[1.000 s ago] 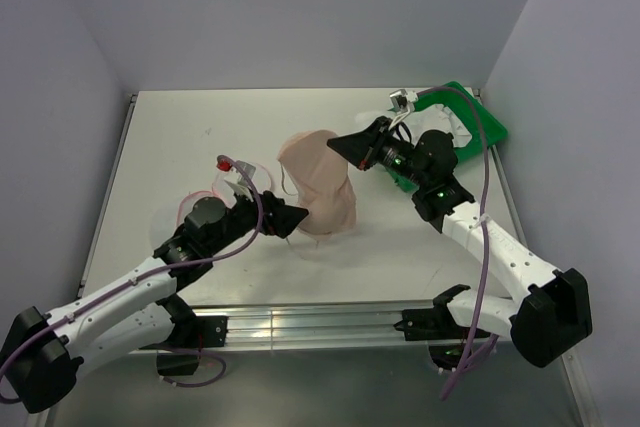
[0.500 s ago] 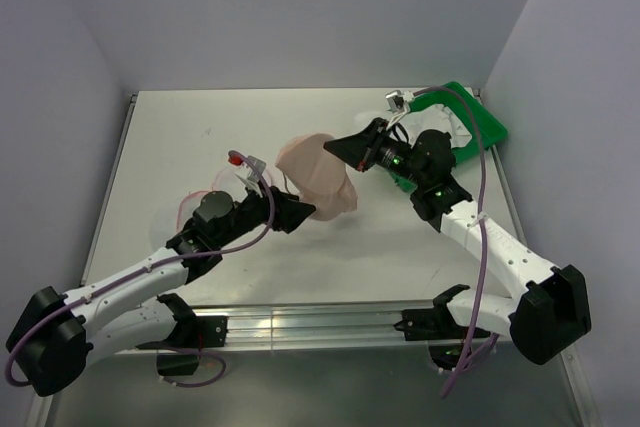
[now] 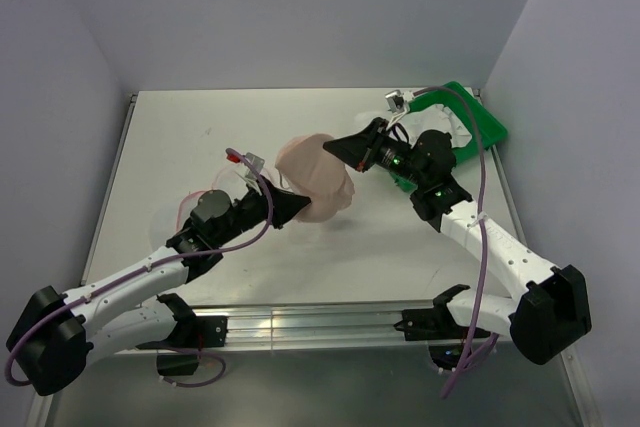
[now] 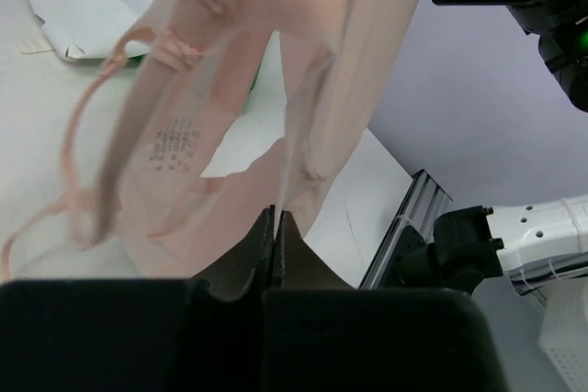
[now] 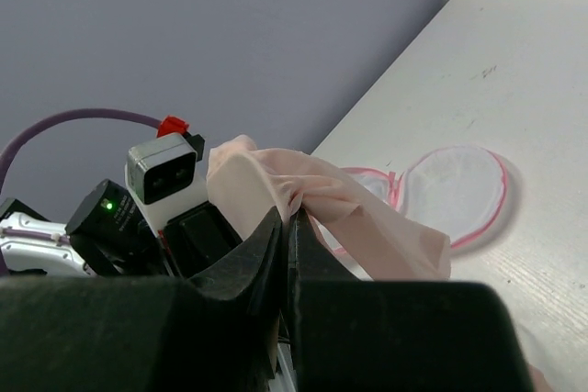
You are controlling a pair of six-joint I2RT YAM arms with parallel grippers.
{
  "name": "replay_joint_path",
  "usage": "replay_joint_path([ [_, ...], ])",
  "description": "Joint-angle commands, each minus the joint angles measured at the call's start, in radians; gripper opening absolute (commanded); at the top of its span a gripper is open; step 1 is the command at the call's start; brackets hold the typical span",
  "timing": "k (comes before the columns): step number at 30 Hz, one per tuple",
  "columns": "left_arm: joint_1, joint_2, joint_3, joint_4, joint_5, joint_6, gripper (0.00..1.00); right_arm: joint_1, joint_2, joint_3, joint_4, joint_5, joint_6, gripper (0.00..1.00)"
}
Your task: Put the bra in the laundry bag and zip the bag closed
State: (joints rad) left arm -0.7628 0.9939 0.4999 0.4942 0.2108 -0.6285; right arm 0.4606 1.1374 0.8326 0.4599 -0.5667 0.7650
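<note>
The pale pink bra [image 3: 318, 172] hangs above the middle of the table, held between both arms. My right gripper [image 3: 333, 147] is shut on its upper edge; in the right wrist view the fabric bunches between the closed fingers [image 5: 292, 216]. My left gripper [image 3: 299, 207] is shut on the bra's lower edge [image 4: 276, 216], with the cups and a strap [image 4: 230, 107] spreading above it. The laundry bag [image 5: 457, 192], white mesh with a pink rim, lies open and flat on the table; the left arm partly covers it in the top view [image 3: 186, 205].
A green tray [image 3: 478, 119] with white items sits at the back right corner, just behind the right arm. Grey walls close in the table on three sides. A metal rail [image 3: 320, 322] runs along the near edge.
My left gripper has closed on the bra's lower edge after reaching right toward it. The bra's hanging lower part has risen off the table. The right gripper has kept its hold.
</note>
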Motion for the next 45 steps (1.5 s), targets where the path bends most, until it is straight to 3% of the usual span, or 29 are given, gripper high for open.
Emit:
replay_joint_path([
  [1,-0.003,-0.011,0.023,0.034,-0.019,-0.014,0.0,0.007,-0.036,0.013,0.077,-0.013,-0.045,0.0],
  [7,-0.003,-0.044,0.015,0.027,-0.076,-0.051,0.0,0.006,-0.122,-0.062,0.167,-0.085,-0.144,0.0],
  [13,0.002,-0.067,0.046,-0.034,-0.129,-0.065,0.0,0.006,-0.224,-0.144,0.229,-0.211,-0.216,0.08],
  [24,0.008,-0.038,0.141,-0.123,-0.205,-0.091,0.0,0.009,-0.307,-0.257,0.258,-0.387,-0.211,0.17],
  [28,0.008,-0.035,0.167,-0.14,-0.255,-0.086,0.0,0.016,-0.306,-0.293,0.238,-0.43,-0.197,0.32],
  [29,0.008,-0.037,0.178,-0.154,-0.263,-0.085,0.0,0.018,-0.307,-0.294,0.214,-0.426,-0.208,0.44],
  [32,0.008,-0.05,0.174,-0.129,-0.272,-0.079,0.0,0.018,-0.32,-0.286,0.085,-0.389,-0.285,0.57],
  [40,0.007,-0.1,0.147,-0.108,-0.26,-0.036,0.0,0.018,-0.295,-0.216,-0.05,-0.254,-0.358,0.66],
  [45,0.005,-0.143,0.111,-0.091,-0.231,0.021,0.0,0.016,-0.281,-0.115,-0.161,-0.22,-0.421,0.79],
])
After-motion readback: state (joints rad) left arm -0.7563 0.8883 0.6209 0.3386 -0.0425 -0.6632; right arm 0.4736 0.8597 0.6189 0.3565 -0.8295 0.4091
